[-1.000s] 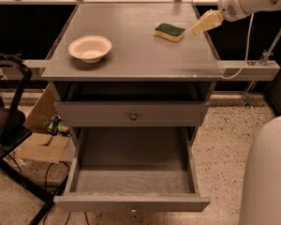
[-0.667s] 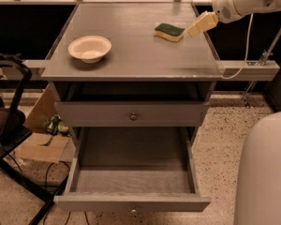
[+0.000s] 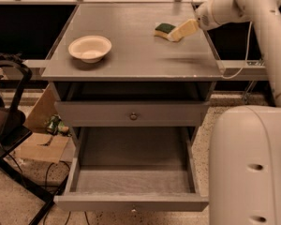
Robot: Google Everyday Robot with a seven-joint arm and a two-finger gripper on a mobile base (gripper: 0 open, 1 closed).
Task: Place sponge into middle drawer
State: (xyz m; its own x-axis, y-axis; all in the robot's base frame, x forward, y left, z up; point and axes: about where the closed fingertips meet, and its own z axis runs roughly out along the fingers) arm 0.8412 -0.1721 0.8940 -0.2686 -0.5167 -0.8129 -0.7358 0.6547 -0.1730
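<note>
- The robot's cream two-finger gripper [image 3: 177,33] sits at the far right of the tabletop, its tip above the right end of the sponge; whether it is open or clamped on anything cannot be told.
- The small wavy-edged sponge [image 3: 164,29], yellow foam with a dark green scrub face turned up, lies on the tabletop near the back right corner, below the gripper's tip.
- The white robot arm [image 3: 253,13] reaches in from the upper right, and its wrist slopes down to the gripper.
- The flat grey wood-grain tabletop [image 3: 131,60] carries the sponge and a bowl.
- The cream round shallow bowl [image 3: 90,48] stands upright on the left half of the tabletop, well apart from the sponge.
- Below the tabletop, the upper grey drawer with a small round knob [image 3: 131,114] is partly open.
- Beneath that, the wide grey wood-grain middle drawer [image 3: 131,202] is pulled out towards the camera.
- The robot's bulky white body [image 3: 248,168] fills the lower right.
- A brown cardboard box [image 3: 40,135] lies on the speckled floor left of the cabinet, beside a black metal frame [image 3: 4,121].
</note>
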